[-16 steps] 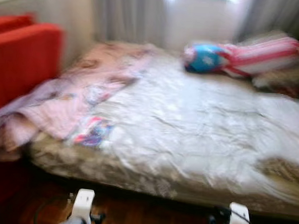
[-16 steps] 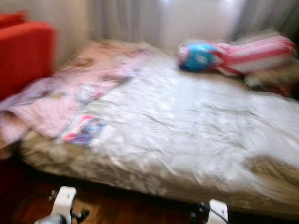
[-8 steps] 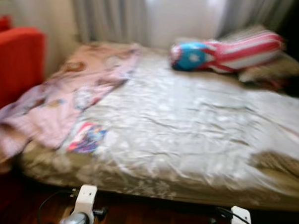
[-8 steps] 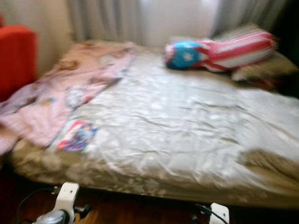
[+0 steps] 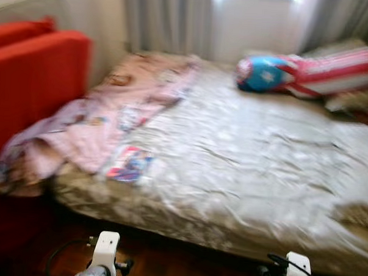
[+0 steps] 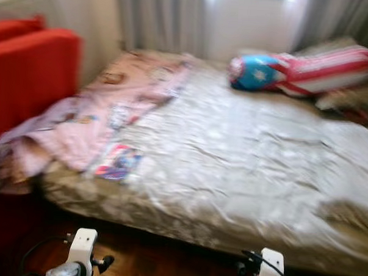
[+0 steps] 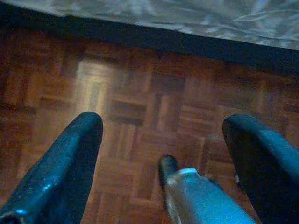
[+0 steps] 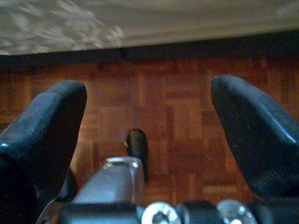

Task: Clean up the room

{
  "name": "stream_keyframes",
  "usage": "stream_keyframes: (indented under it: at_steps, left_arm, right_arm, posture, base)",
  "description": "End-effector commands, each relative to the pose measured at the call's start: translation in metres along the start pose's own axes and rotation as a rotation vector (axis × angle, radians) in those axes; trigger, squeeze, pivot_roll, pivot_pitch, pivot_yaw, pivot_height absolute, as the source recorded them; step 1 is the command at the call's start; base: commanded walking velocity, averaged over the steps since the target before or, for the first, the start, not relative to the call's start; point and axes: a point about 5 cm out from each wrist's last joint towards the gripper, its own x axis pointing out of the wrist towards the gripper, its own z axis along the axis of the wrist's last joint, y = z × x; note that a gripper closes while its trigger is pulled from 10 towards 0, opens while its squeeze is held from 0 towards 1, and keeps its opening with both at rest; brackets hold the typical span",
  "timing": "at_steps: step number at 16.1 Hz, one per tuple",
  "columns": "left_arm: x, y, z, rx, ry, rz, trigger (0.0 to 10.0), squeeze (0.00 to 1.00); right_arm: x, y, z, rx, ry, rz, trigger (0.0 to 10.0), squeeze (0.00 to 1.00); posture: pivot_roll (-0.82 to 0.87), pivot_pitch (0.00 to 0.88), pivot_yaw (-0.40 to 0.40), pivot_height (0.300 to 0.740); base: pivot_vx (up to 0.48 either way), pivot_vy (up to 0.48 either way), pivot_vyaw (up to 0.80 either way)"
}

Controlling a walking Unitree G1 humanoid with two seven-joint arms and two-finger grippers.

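We judge the pink blanket (image 5: 93,125), crumpled along the bed's (image 5: 250,171) left edge beside the red sofa (image 5: 34,76), soft and light, best gathered by its bunched hanging corner. Our left claw (image 7: 163,154) and right claw (image 8: 145,135) hang spread, holding nothing, over parquet floor (image 7: 140,93); the wrist views give that floor and the bed's edge, the eye views the bed's top and striped pillow (image 5: 321,70).

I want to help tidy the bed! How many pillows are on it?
2 that I can tell: a striped pillow with a blue end at the far side, and a tan pillow partly tucked behind it. The pictures are blurry, so more may be hidden.
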Motion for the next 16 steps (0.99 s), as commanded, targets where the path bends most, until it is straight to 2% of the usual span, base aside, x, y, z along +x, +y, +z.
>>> stream_keyframes:
  at_steps: [1,16]
  left_arm:
    - [-0.0015,0.0049,-0.0069,-0.001,0.033,0.015,10.0,0.0]
    - [-0.0015,0.0054,-0.0064,0.006,0.035,0.012,10.0,0.0]
  right_arm:
    - [0.0002,0.0032,-0.0028,0.015,0.004,0.005,10.0,0.0]
    - [0.0003,0.0043,-0.0024,0.023,-0.003,0.012,10.0,0.0]
  posture:
    - [0.02,0.0,-0.027,0.74]
    - [0.02,0.0,-0.027,0.74]
  base:
    - [0.0,0.48,0.0]
    - [0.0,0.462,0.0]
